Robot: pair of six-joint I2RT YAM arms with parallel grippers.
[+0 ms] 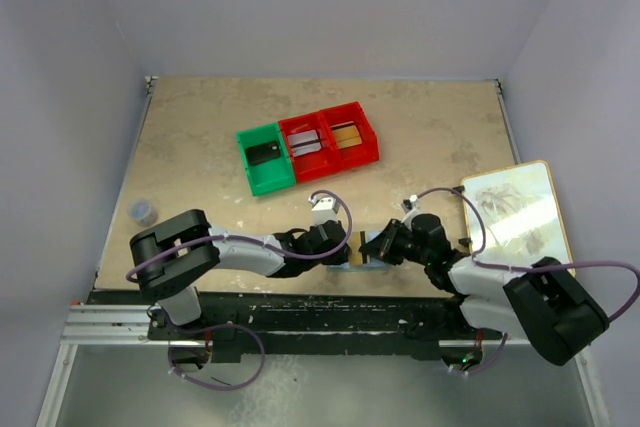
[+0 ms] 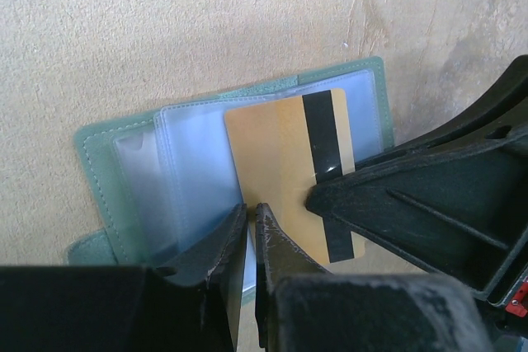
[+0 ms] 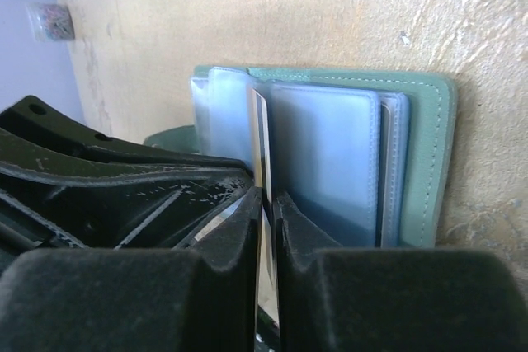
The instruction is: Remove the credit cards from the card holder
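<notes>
Two pinches — the right gripper clamps the gold card edge-on, the left gripper nips its left edge — over the card holder, lying open on the tan table near its front edge.

We see the card holder covered in a matt, finely grained, leather-like material with stitched edges. Its clear sleeves are soft, glossy plastic, slightly cloudy. The gold card is smooth plastic with a satin sheen and a shinier black magnetic stripe. The left gripper and right gripper are matt black plastic, scuffed pale along the finger edges. The table looks matt, rough and mottled. The red bins and green bin are glossy plastic.
</notes>
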